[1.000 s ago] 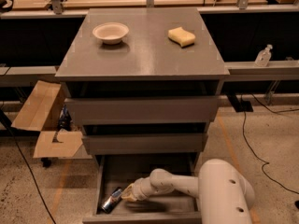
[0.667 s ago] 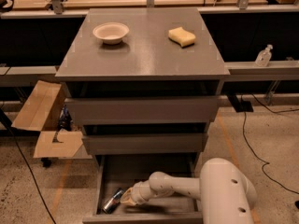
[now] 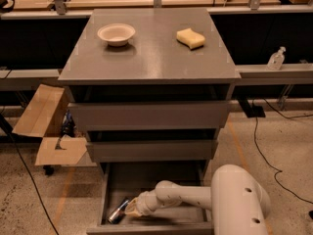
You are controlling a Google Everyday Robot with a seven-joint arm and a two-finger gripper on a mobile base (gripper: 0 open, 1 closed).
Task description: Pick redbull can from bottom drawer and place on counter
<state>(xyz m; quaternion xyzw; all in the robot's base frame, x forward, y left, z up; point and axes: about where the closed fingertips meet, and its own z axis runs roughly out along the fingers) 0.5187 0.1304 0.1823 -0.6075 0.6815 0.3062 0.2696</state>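
Cream-white, my gripper (image 3: 132,209) sits low in the open bottom drawer (image 3: 146,177), near its front left corner. Whether it is open or closed I cannot tell. Just beside it, toward the left wall, the redbull can (image 3: 117,213) lies on its side, its long axis slanting from front-left back toward my gripper. Well above is the counter (image 3: 151,58).

Arm (image 3: 195,197) stretched low across the view, gripper (image 3: 131,208) down inside the bottom drawer (image 3: 146,177)
The white arm starts at a bulky rounded segment at the lower right, narrows into a slimmer forearm lying nearly level, and ends in a rounded wrist joint; beyond the wrist the gripper points leftward and slightly down, low over the drawer floor near its front left corner, with only its tan tip showing
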